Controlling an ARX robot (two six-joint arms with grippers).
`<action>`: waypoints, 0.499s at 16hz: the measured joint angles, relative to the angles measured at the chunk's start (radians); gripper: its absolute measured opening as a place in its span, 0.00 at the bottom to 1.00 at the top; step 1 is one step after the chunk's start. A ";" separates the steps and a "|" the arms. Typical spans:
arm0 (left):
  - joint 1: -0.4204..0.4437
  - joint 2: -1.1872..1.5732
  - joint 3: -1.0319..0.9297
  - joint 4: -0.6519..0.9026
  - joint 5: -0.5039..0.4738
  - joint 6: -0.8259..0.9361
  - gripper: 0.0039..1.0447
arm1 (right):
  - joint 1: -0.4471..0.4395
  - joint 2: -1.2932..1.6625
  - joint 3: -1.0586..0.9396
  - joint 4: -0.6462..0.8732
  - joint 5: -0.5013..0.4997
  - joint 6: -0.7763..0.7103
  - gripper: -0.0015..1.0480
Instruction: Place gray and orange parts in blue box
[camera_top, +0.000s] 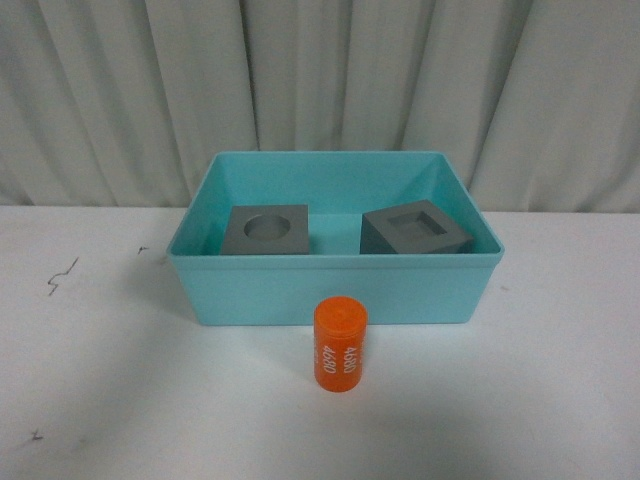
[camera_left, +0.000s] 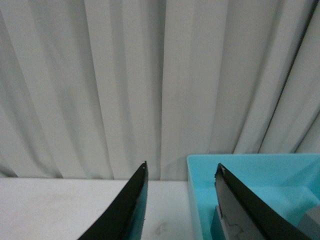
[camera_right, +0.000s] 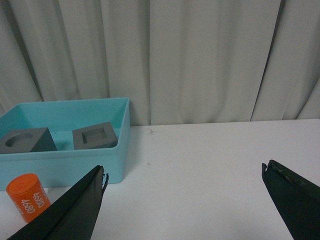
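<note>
Box contents first: the blue box (camera_top: 335, 290) sits in the middle of the white counter (camera_top: 120, 400), back edge close to the curtain (camera_top: 320, 80), and we've got both gray parts inside it. The cube with the round recess (camera_top: 266, 230) is in the left half, sitting square to the walls. The cube with the square recess (camera_top: 415, 230) is in the right half, twisted at a bit of an angle. Both have their recesses facing up, with a strip of bare box floor between them, so they aren't touching. The orange cylinder (camera_top: 340, 345) is outside the box, upright on the counter just in front of the near wall at about its middle, "4680" print facing us. We can't tell if it actually touches the wall. Room-wise, the counter is wide open on both sides of the box and in front of the cylinder, apart from a few small dark scuffs (camera_top: 62, 275) off to the left. Neither arm shows in the front view. On the wrist views, the left fingers (camera_left: 125, 215) are spread apart with nothing between them, looking at a corner of the box and the curtain. The right fingers (camera_right: 75, 210) are spread really wide, also gripping nothing, over bare counter on the box's right side.
</note>
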 joint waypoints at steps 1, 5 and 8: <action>0.013 -0.032 -0.065 0.006 0.026 0.000 0.29 | 0.000 0.000 0.000 0.000 0.000 0.000 0.94; 0.065 -0.148 -0.212 0.028 0.081 -0.001 0.02 | 0.000 0.000 0.000 0.000 0.000 0.000 0.94; 0.105 -0.257 -0.311 0.014 0.120 -0.003 0.01 | 0.000 0.000 0.000 0.000 0.000 0.000 0.94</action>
